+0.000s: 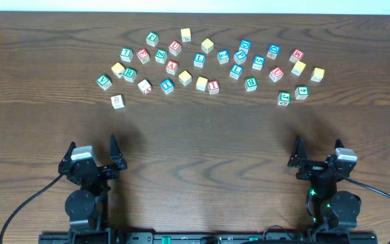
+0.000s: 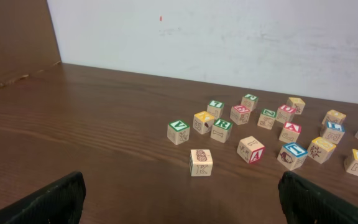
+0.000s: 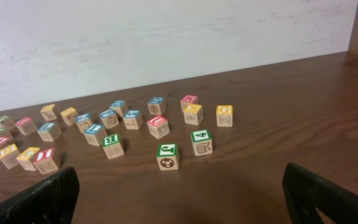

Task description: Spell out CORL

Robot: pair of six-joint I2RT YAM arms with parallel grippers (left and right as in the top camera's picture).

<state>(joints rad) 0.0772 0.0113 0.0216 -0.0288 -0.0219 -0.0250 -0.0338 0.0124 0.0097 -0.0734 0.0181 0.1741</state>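
Observation:
Several wooden letter blocks with coloured faces lie scattered across the far half of the table, from a green block (image 1: 103, 82) at the left to a yellow block (image 1: 317, 74) at the right. A plain white-faced block (image 1: 117, 102) lies nearest the left arm; in the left wrist view it shows a K (image 2: 201, 162). A green J block (image 3: 167, 156) lies nearest the right arm. My left gripper (image 1: 91, 157) (image 2: 179, 199) and right gripper (image 1: 319, 160) (image 3: 179, 196) are open and empty near the front edge, well short of the blocks.
The table is dark wood (image 1: 202, 142). A white wall (image 2: 229, 37) stands behind the far edge. Black cables trail from both grippers at the front.

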